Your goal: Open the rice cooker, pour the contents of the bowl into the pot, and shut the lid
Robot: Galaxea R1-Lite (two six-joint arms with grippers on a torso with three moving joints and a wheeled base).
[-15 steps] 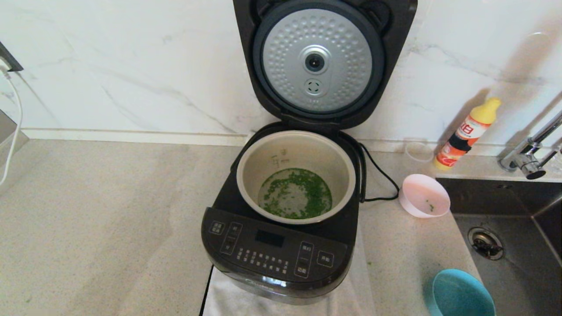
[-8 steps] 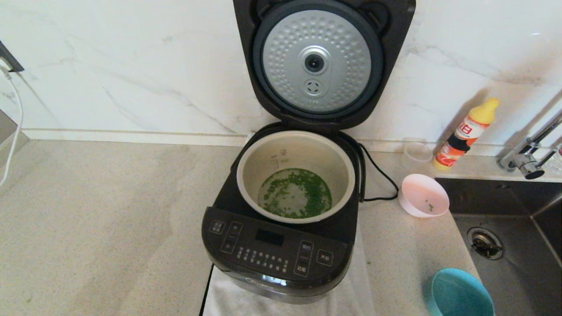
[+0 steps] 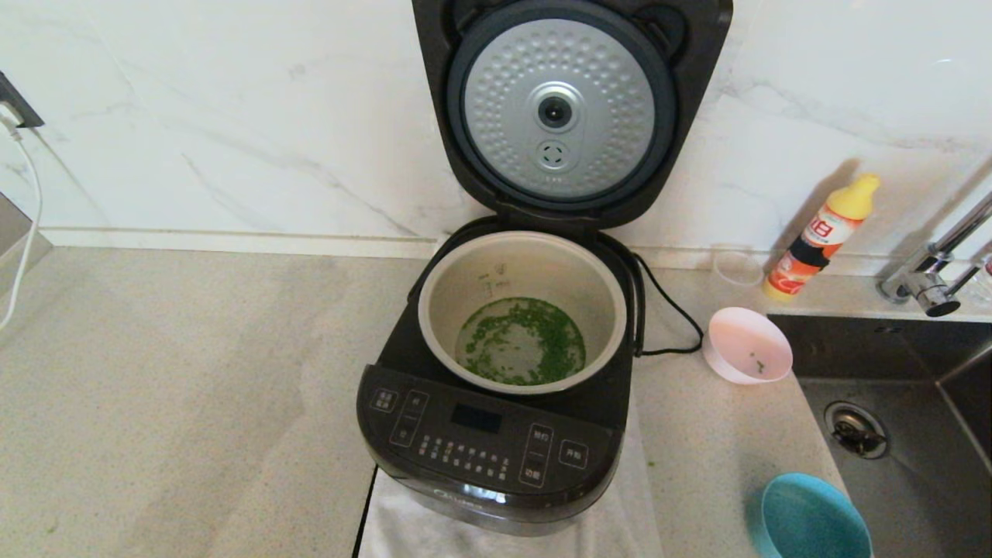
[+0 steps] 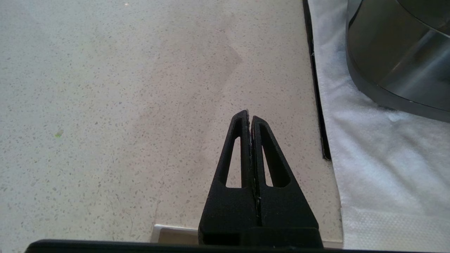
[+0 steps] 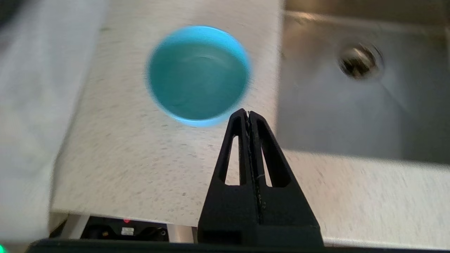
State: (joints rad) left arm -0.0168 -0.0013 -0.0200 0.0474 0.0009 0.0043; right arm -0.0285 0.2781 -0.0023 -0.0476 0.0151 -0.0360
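Now the rice cooker (image 3: 496, 403) sits mid-frame, lid (image 3: 559, 108) raised at top centre, green bits (image 3: 521, 341) in the pot (image 3: 434, 310). Right of it stands the bowl (image 3: 748, 355). Left tool (image 4: 249, 116) and right tool (image 5: 248, 115): both pressed together, empty, above the bench (image 3: 170, 387).
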